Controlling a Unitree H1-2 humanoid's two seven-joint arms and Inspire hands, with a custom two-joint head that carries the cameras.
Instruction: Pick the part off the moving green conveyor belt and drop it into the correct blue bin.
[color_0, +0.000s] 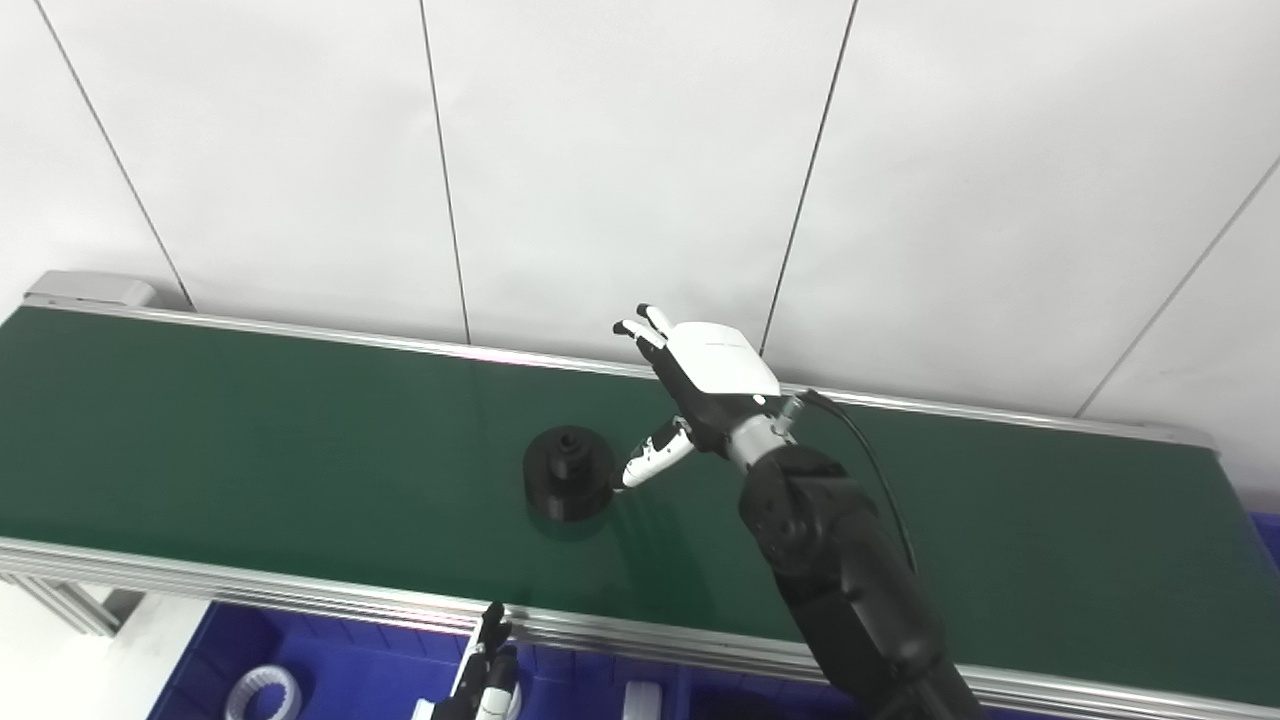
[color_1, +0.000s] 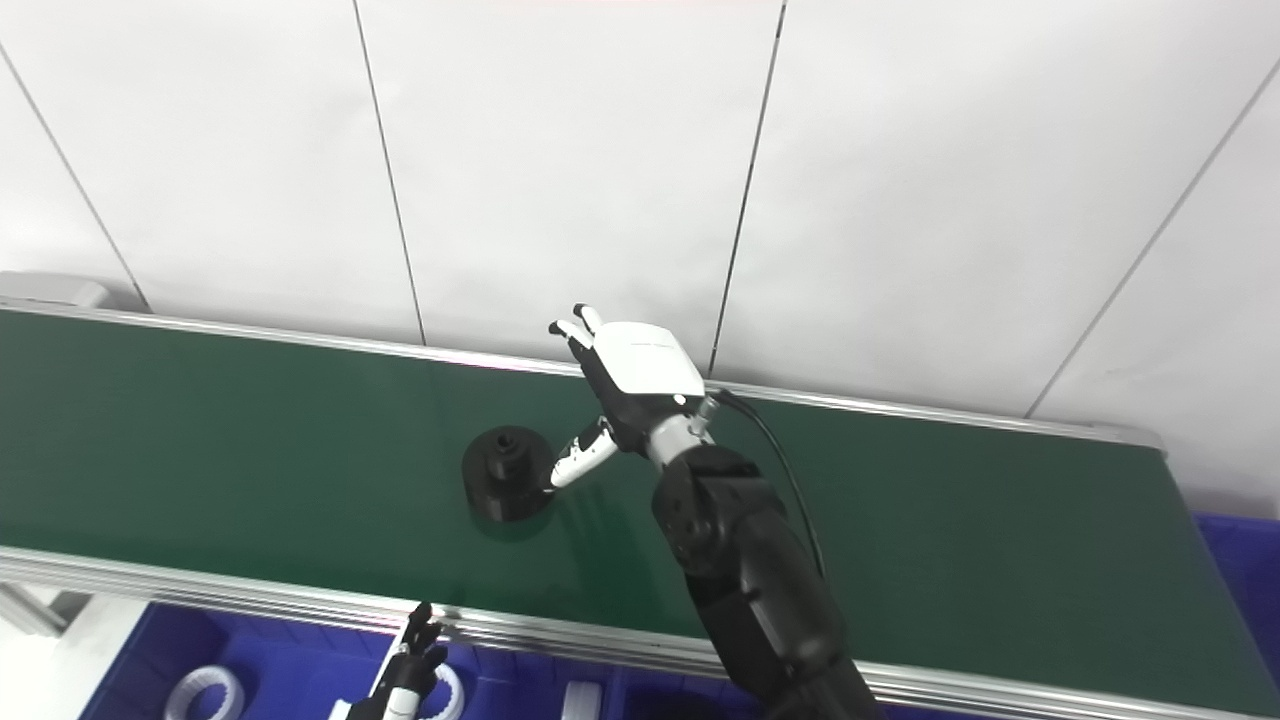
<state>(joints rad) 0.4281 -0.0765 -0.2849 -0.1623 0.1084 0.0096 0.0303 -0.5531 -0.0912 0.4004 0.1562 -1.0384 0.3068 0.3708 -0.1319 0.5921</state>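
Left eye view: right hand spread beside the part on the belt

One black part (color_0: 568, 473), round with a raised hub on top, sits on the green conveyor belt (color_0: 250, 440), roughly mid-width of the belt. No other piece on the belt.

Right hand (color_0: 700, 385) hovers just beside the part, on the side toward the far rail. Fingers spread and pointing away toward the wall, holding nothing. The thumb (color_0: 655, 455) angles down toward the part's rim; touching or only very near, cannot tell. The black forearm runs off the bottom edge.

Left hand (color_0: 487, 675) is mostly cut off by the bottom edge, below the belt's near rail. Only black-and-white fingers and a bit of the hand show, pointing up, slightly apart. Whether it holds anything, cannot tell.

Blue bin (color_0: 330, 665) lies under the near rail, only its top strip in frame. Dividers are hard to make out. In it, one white toothed ring (color_0: 262, 692) is clear on the side away from the arm; two further white pieces are cut off and cannot be identified.
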